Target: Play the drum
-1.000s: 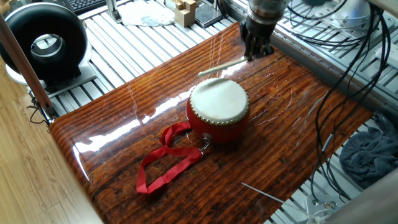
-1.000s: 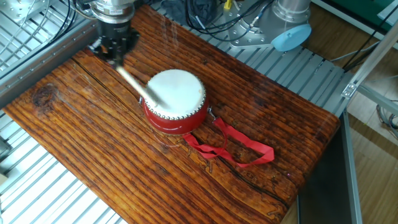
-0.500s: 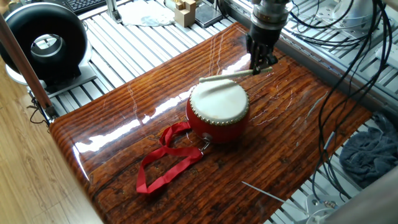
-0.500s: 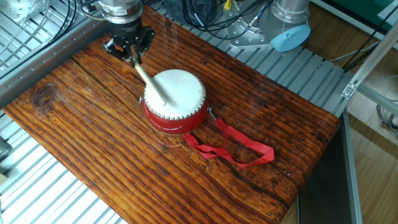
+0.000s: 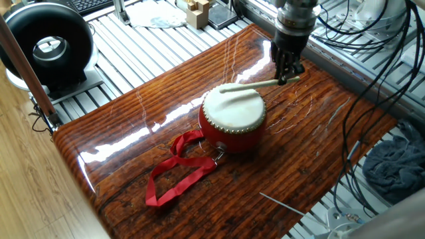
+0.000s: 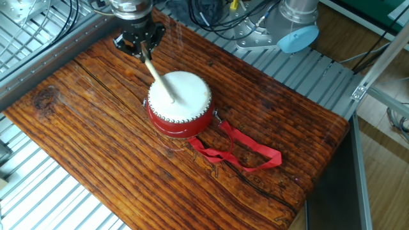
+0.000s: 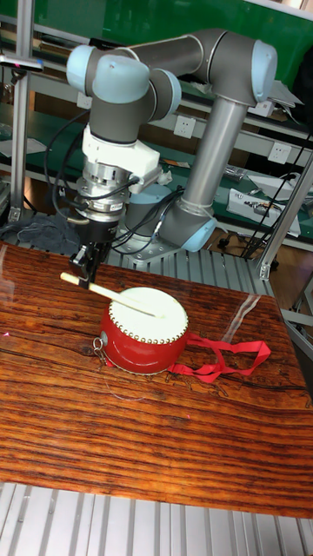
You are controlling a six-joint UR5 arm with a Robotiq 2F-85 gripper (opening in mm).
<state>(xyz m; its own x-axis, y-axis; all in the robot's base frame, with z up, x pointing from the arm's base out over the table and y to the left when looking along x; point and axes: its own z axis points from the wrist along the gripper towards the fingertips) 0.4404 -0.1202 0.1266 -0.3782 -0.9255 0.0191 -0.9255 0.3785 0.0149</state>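
Note:
The drum (image 5: 233, 118) (image 6: 179, 103) (image 7: 143, 330), red-bodied with a cream skin and studded rim, stands near the middle of the wooden table. Its red ribbon strap (image 5: 174, 172) (image 6: 246, 152) (image 7: 228, 359) trails across the wood. My gripper (image 5: 289, 72) (image 6: 141, 49) (image 7: 85, 265) hangs just beyond the drum's rim, shut on a thin pale wooden stick (image 5: 255, 84) (image 6: 159, 79) (image 7: 117, 295). The stick reaches out over the drum skin, its free end above the skin's middle; whether it touches the skin is unclear.
The striped wooden table (image 5: 133, 143) (image 6: 96, 166) sits on a slatted metal bench. A black round device (image 5: 46, 43) stands at the far left corner, cables (image 5: 372, 60) hang at the right, and a thin rod (image 5: 282, 204) lies near the table's front edge.
The gripper has shifted sideways along the drum's far side, carrying the stick. The stick now lies further over the drum skin than a second ago.

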